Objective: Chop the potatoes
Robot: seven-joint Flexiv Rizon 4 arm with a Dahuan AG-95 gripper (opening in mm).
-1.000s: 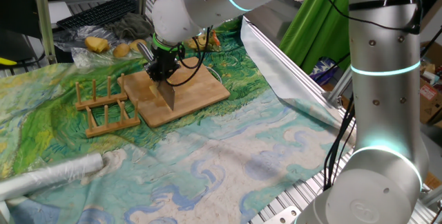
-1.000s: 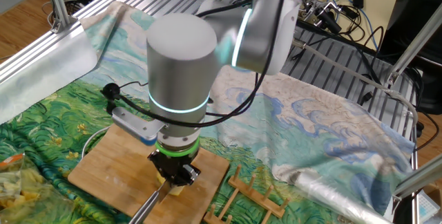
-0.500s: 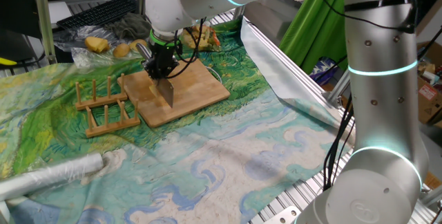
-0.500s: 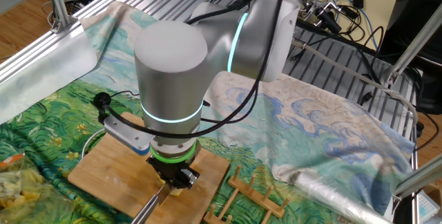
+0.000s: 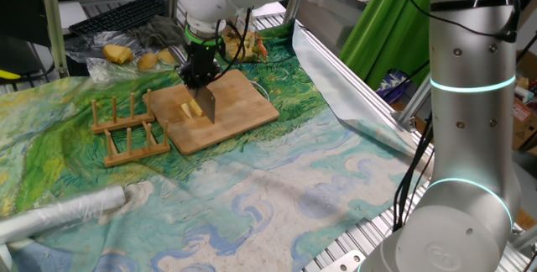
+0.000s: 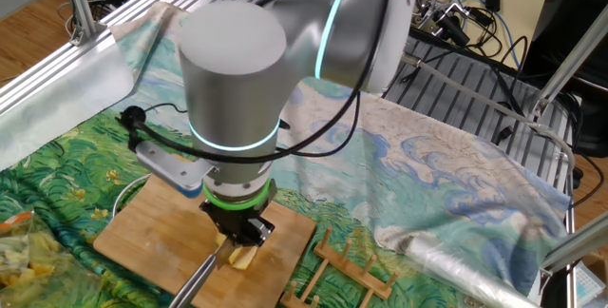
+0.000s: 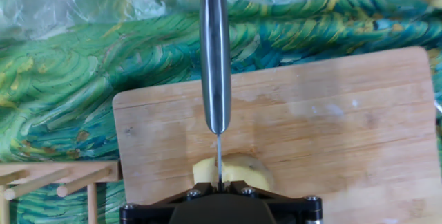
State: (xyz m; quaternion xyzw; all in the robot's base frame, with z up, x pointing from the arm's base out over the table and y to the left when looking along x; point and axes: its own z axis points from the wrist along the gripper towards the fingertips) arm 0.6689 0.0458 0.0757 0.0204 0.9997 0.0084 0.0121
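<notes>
On the wooden board (image 5: 216, 108), from your left, sit the potatoes (image 5: 192, 109), pale and lying crosswise under the knife (image 7: 215, 58). Your hand (image 5: 200, 75) is clamped on the knife's blade, directly above them. From the hand view, the blade edge crosses the lump's long axis near its middle, and a straight push down has already split it, I judge.

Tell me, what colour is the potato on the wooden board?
Pale yellow. The potato shows best in the hand view, lying under the knife on the board.
</notes>
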